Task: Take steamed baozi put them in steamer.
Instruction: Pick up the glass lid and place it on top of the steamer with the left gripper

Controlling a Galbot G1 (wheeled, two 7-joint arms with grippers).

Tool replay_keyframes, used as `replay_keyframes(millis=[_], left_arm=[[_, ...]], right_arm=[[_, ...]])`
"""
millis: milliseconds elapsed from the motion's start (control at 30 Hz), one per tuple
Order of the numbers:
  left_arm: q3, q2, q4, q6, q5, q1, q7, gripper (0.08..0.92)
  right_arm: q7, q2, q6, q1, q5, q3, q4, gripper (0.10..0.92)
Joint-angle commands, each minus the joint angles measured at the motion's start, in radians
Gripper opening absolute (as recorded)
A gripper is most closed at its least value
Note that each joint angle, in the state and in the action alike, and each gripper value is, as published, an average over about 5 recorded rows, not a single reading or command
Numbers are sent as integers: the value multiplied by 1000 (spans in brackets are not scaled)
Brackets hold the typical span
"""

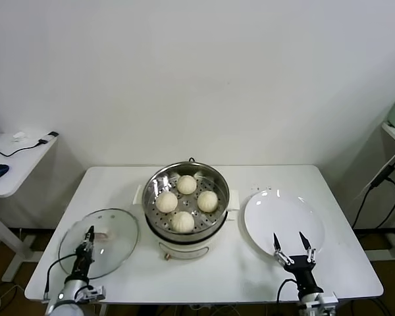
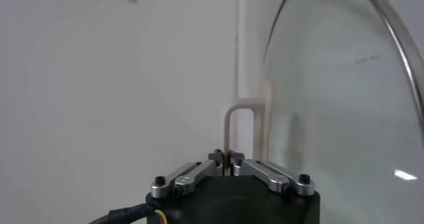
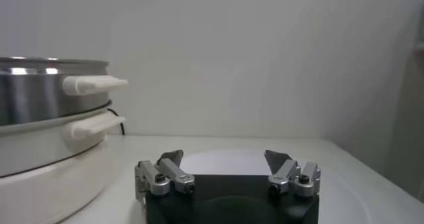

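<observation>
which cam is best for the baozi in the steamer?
Head view: all four round cream-white steamed baozi sit visible inside the shiny stainless-steel steamer. Right wrist view shows only the steamer's outer wall; left wrist view shows neither.

The round stainless-steel steamer [image 1: 186, 201] has a shiny, mirror-like wall and a perforated metal insert, over a smooth white plastic base. The four cream-white steamed baozi [image 1: 187, 184] look matt, smooth and doughy. The round clear glass lid [image 1: 99, 242] is glossy, rimmed with a thin bright metal band. The flat white round plate [image 1: 283, 222] has a glazed sheen with small highlights. The white surface [image 1: 217, 273] is smooth and matt.
</observation>
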Motion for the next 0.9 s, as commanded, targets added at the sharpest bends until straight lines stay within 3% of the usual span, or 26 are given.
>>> replay_keyframes(millis=[33, 333, 533, 667, 900], left_arm=[[5, -2, -56, -2, -20, 11, 10, 132], [-83, 93, -457, 79, -177, 127, 204, 132], [-118, 179, -672, 239, -259, 171, 388, 132], [-47, 194, -760, 366, -234, 103, 477, 132], [250, 140, -755, 560, -63, -61, 527, 132]], right_arm=[[-1, -3, 1, -6, -4, 2, 24, 823], [31, -8, -38, -6, -53, 6, 65, 823], [47, -4, -52, 7, -111, -19, 69, 823], [50, -11, -49, 12, -116, -34, 63, 823], [48, -7, -12, 9, -115, -46, 41, 823]])
